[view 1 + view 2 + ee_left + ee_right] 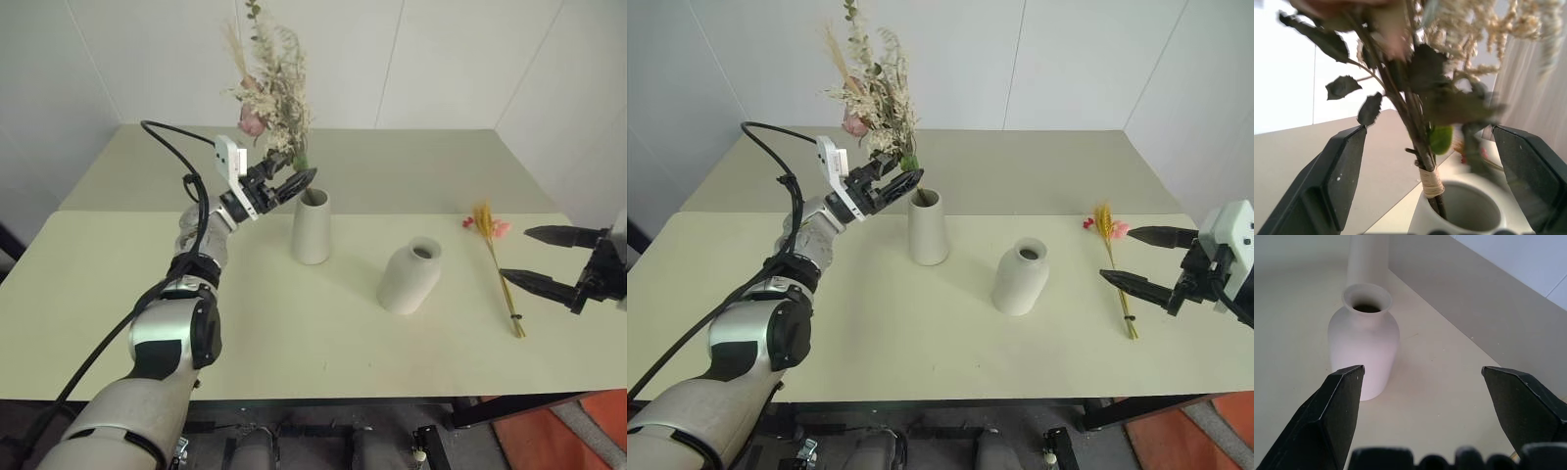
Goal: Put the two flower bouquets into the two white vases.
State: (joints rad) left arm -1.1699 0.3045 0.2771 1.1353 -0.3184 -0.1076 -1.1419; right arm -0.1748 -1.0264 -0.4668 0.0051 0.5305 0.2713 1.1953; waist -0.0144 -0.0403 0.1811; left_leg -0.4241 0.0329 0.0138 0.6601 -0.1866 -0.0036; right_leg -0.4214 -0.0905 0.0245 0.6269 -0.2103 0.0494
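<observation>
The bushy bouquet (269, 88), with pink roses and cream sprigs, stands with its tied stems (1431, 183) inside the tall white vase (312, 227). My left gripper (294, 183) is open at the vase's mouth, its fingers wide on either side of the stems and apart from them. The rounder, narrow-necked white vase (409, 276) stands to the right with nothing in it. Further right, the slim bouquet (498, 259) of wheat stalks and pink blooms lies flat on the table. Just right of it my right gripper (534, 259) hovers open, holding nothing.
The vases stand on a pale yellow-green table (294, 333), with a second table (411, 157) pushed against its far edge. White walls close off the back. A black cable (167, 137) loops above my left arm.
</observation>
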